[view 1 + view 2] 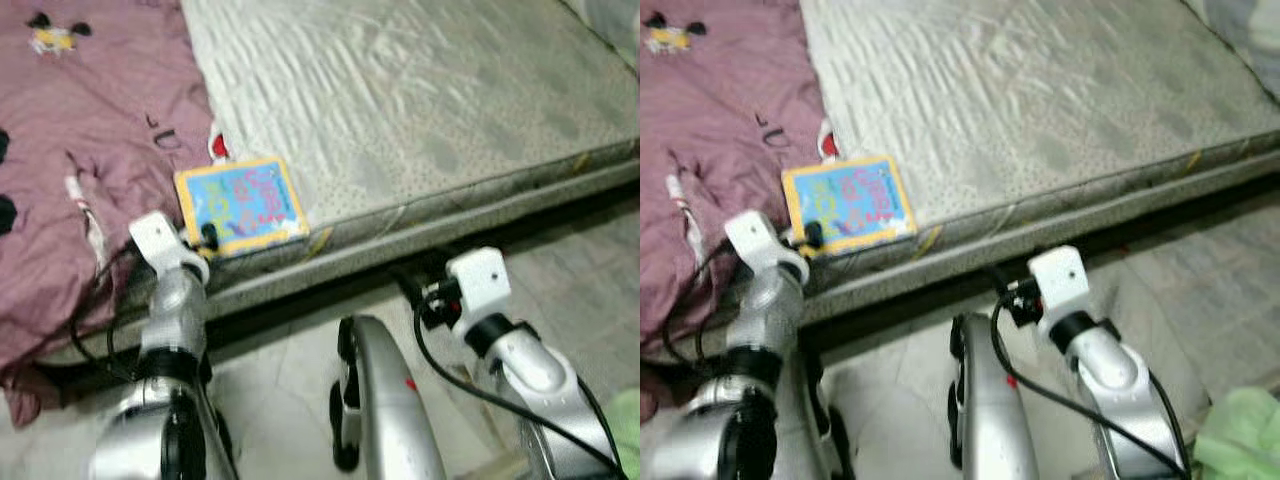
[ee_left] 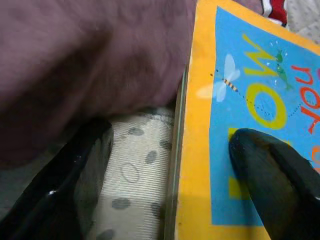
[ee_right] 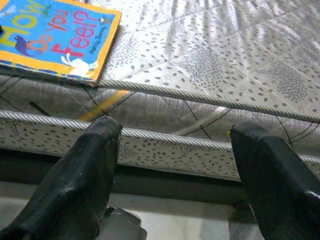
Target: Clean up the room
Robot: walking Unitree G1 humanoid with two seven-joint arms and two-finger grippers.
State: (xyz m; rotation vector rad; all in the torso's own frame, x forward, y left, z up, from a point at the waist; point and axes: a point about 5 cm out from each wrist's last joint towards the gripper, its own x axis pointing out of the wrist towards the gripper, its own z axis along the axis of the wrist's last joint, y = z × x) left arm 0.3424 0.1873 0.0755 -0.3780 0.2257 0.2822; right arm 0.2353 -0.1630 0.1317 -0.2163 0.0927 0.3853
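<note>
A thin children's book point(image 1: 242, 205) with a blue cover and yellow border lies flat on the grey mattress point(image 1: 420, 100), near its front edge and beside a mauve blanket point(image 1: 80, 150). My left gripper point(image 2: 172, 137) is open at the book's near corner. One finger point(image 2: 270, 180) rests over the cover, and the other finger point(image 2: 75, 185) lies on the mattress beside the book's edge, under the blanket's fold. My right gripper point(image 3: 170, 160) is open and holds nothing. It hangs in front of the mattress's side, to the right of the book point(image 3: 55, 35).
The blanket, with cartoon prints, covers the bed's left part and hangs over the front edge. A dark gap runs under the bed point(image 1: 330, 295). Pale tiled floor point(image 1: 290, 380) lies in front. Something light green point(image 1: 1240, 430) sits at the lower right.
</note>
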